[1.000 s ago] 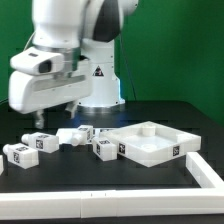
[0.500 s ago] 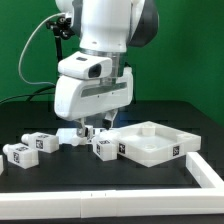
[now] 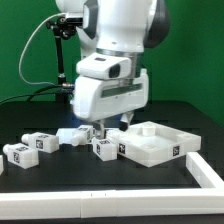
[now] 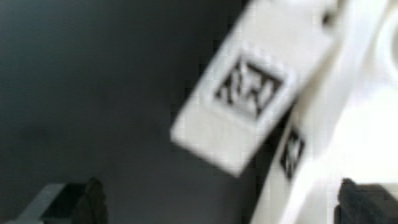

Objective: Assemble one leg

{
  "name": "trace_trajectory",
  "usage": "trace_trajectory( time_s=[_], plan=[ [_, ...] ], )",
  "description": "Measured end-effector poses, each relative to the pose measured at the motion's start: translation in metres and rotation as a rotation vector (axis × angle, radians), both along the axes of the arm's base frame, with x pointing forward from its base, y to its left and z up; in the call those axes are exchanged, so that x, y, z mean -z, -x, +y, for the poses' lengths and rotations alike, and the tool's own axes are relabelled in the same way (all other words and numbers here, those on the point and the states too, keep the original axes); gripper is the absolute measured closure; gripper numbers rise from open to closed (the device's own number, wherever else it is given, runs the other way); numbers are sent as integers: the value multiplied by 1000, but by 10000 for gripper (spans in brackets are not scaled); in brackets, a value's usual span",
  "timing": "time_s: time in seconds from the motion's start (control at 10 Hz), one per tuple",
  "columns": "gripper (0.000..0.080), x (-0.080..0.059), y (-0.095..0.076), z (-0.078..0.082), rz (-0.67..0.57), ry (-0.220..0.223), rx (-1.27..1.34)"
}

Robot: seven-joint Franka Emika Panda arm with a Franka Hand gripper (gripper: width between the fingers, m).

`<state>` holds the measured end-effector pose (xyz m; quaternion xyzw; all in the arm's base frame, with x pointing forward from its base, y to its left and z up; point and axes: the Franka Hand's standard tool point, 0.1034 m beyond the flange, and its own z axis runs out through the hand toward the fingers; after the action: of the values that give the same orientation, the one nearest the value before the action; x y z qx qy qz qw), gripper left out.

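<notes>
Exterior view low across table (image 3: 70, 172), wrist view close overhead (blurred), sharing 1 leg (image 4: 249, 85)

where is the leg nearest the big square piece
The leg lies mid-table, just toward the exterior view's left of the square piece, near the gripper.

Robotics lab, green backdrop (image 3: 196, 50), black tabletop (image 3: 60, 172), white robot arm (image 3: 118, 45)

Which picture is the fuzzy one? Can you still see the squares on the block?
Wrist view: fuzzy all over; the square tag on the leg is a smeared blotch, and the gripper shows only as dark blurs. Exterior view: much sharper, tag squares stand out clearly.
</notes>
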<state>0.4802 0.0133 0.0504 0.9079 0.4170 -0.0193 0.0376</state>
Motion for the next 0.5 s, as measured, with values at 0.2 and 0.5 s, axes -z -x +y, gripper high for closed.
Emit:
trace_trajectory(
  time_s=[0.2,0.5],
  plan=[
    [150,15,-7,12,-12,-7,7],
    [150,42,0,16,-17,-18,12]
  ],
)
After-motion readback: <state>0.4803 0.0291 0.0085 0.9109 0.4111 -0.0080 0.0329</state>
